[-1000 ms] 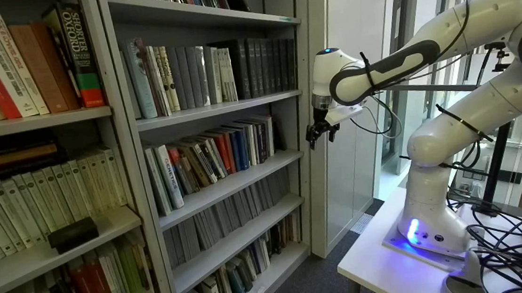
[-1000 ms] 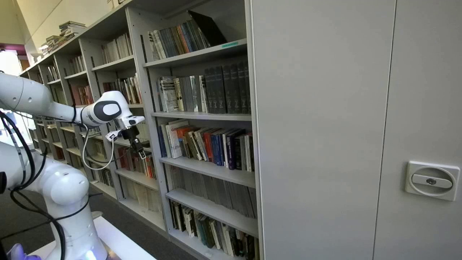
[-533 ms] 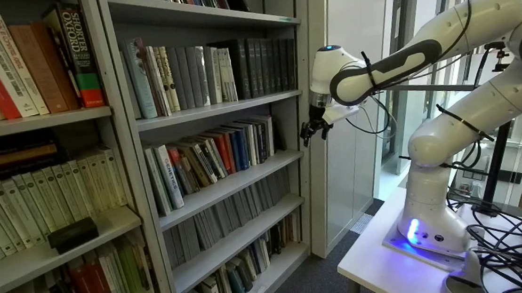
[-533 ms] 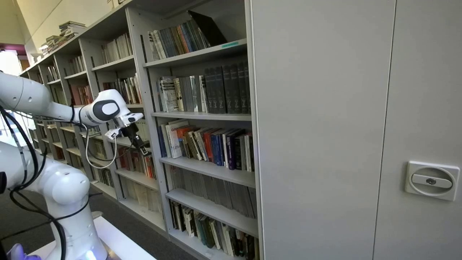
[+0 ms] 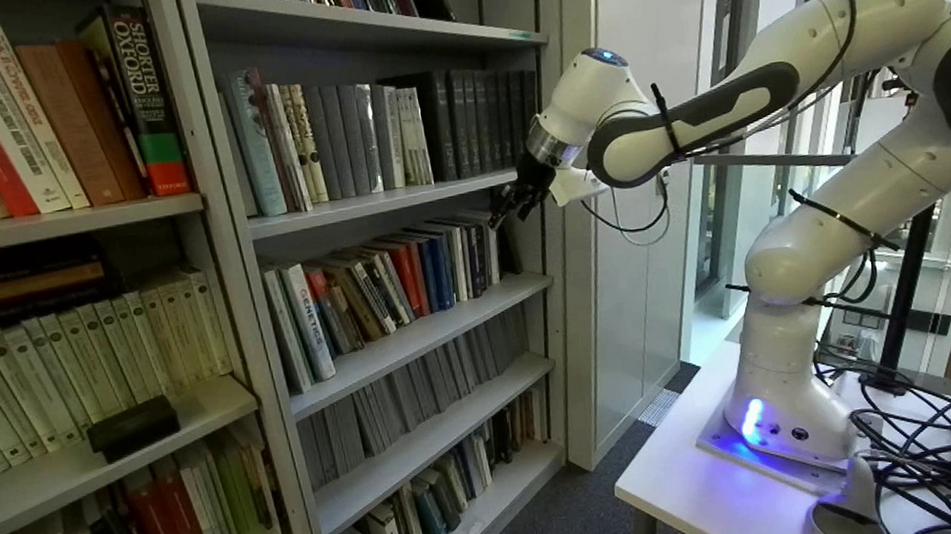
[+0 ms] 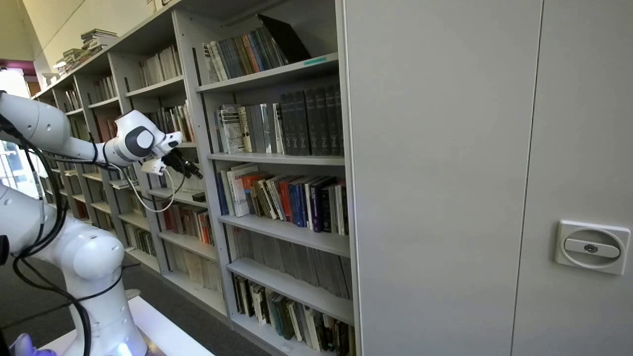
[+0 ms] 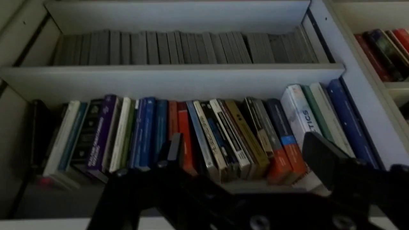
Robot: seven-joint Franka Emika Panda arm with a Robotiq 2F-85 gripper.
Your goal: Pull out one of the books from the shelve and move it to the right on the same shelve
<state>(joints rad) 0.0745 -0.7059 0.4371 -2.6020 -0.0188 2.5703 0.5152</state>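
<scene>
Jaws have risen and tipped towards the bookcase [image 5: 223,220] since a second ago. They stand wide apart and hold nothing, facing the coloured books [image 7: 203,140]. Ahead of the jaws, one level above those, is the shelf [image 5: 384,203] most likely meant, carrying upright grey books [image 5: 335,141] and dark books [image 5: 476,121]; which book is wanted cannot be told. Any of them should be stiff, the dark ones likely heavy, and smooth covers may slip. Pinching both sides of a spine at mid-height looks best, though close packing leaves scant space for the jaws and could drag others along. Flat and hard-looking, the shelf should let a book slide. Right of the jaws, the dark books run almost to the end beside the cupboard [image 6: 440,148], so room there looks tight.
</scene>
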